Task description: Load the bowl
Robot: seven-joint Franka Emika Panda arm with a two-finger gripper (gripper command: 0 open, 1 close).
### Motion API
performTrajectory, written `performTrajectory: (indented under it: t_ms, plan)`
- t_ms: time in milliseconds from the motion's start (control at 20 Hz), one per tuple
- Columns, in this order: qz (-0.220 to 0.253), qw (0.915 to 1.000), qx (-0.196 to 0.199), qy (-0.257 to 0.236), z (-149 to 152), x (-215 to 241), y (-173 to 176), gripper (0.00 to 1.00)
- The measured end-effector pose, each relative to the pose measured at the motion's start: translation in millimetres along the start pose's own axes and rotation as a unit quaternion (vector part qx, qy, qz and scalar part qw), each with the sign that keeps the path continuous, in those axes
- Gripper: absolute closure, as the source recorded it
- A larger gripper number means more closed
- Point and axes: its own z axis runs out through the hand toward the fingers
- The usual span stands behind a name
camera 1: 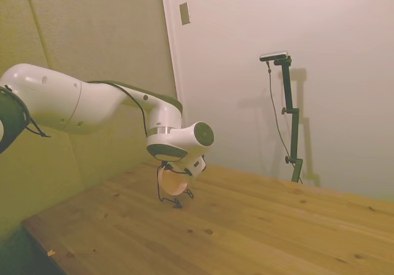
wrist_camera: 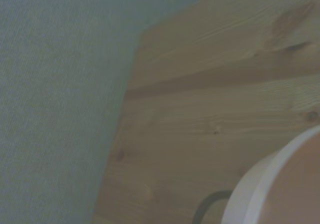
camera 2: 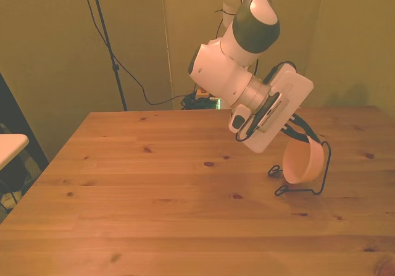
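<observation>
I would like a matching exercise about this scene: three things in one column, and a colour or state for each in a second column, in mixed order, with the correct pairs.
Things:
1. bowl
2. wire rack
3. table

Descriptions:
A. wooden, with dark knots in the boards
B. pale pink, tilted on its edge
C. thin and dark, standing on the table around the tilted thing

Pairs: 1-B, 2-C, 3-A
</observation>
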Motion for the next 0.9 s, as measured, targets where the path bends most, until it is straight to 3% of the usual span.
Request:
performTrajectory:
  t_ms: [450, 500, 900]
  plan:
    - [0.006, 1.0000, -0.005, -0.004, 11.8, 11.8, 7.4, 1.00]
    - [0.007, 1.0000, -0.005, -0.004, 12.8, 11.8, 7.6, 0.00]
    - [0.005, 1.0000, -0.005, -0.005, 12.6, 11.7, 5.4, 0.00]
